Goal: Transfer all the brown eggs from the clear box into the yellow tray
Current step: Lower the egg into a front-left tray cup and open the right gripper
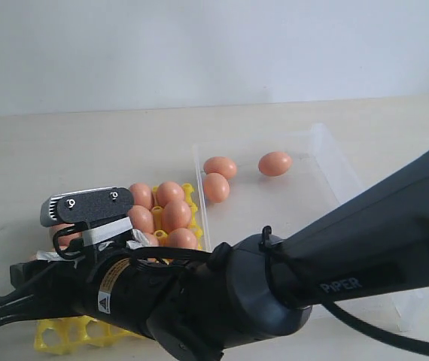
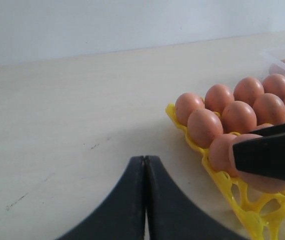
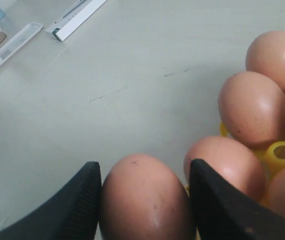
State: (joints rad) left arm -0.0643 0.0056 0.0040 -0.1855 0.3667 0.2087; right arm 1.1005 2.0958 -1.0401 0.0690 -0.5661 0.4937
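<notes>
Egg in gripper: one smooth orange-brown oval egg [image 3: 143,202], clasped between the right gripper [image 3: 143,169] fingers, long axis along them.
Tray: bright yellow plastic cup tray [image 3: 282,152] just beneath and beside it; probably a straight lowering.
Left gripper [image 2: 145,167]: clenched, empty, over the pale bench [image 2: 82,100].
Box: three brown eggs [image 1: 216,186] remain in the clear shallow plastic box [image 1: 327,150] — beyond the tray, right arm's side.

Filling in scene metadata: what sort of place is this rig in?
Probably a lab test bench, not a kitchen: bare pale tabletop, blank white wall, a robot arm marked PIPER, and staged props, the yellow tray, clear box and brown eggs.
</notes>
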